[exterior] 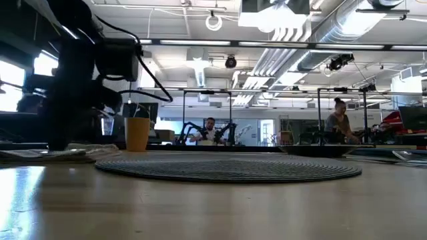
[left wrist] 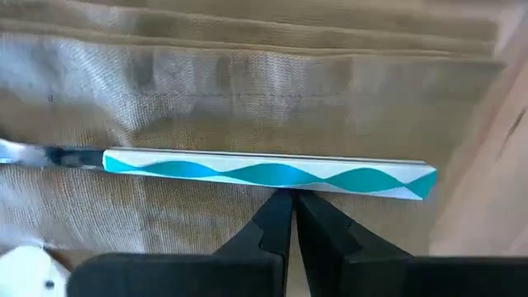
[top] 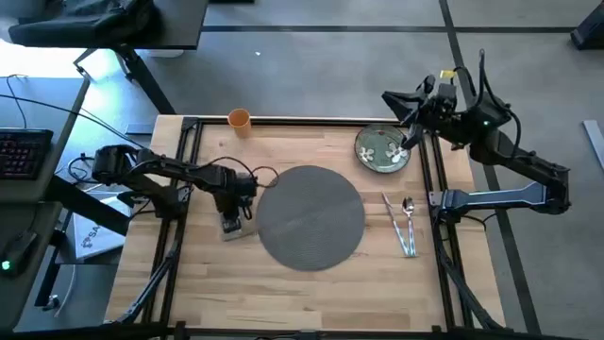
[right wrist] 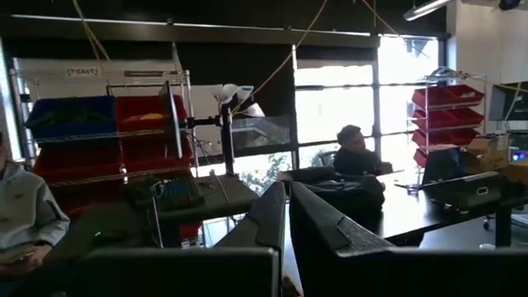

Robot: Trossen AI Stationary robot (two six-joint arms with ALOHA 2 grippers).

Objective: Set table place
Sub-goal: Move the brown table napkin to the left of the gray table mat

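The beige napkin (top: 233,229) lies on the table (top: 311,293), left of the round dark-grey placemat (top: 310,217). A fork with a turquoise-and-white wavy handle (left wrist: 264,173) lies flat on the napkin (left wrist: 247,99). My left gripper (left wrist: 285,202) points down over it, shut, its tips at the handle's long side. The green flowered plate (top: 380,151) sits at the far right. My right gripper (top: 406,142) hovers shut by the plate's right rim. The orange cup (top: 239,119) stands at the far edge. A knife and spoon (top: 406,225) lie right of the placemat. My left gripper comes from above with shut fingers (left wrist: 272,219), and their tips meet the long edge of the fork's handle (left wrist: 285,188) near its middle. Whether they touch it, I cannot tell. The fork lies flat on the napkin.
Black frame bars (top: 184,189) run along the table's left and right (top: 436,179) sides. In the low view the cup (exterior: 137,133) stands behind the placemat (exterior: 227,167). People sit in the room beyond the table. Bare wood lies near the table's front edge.
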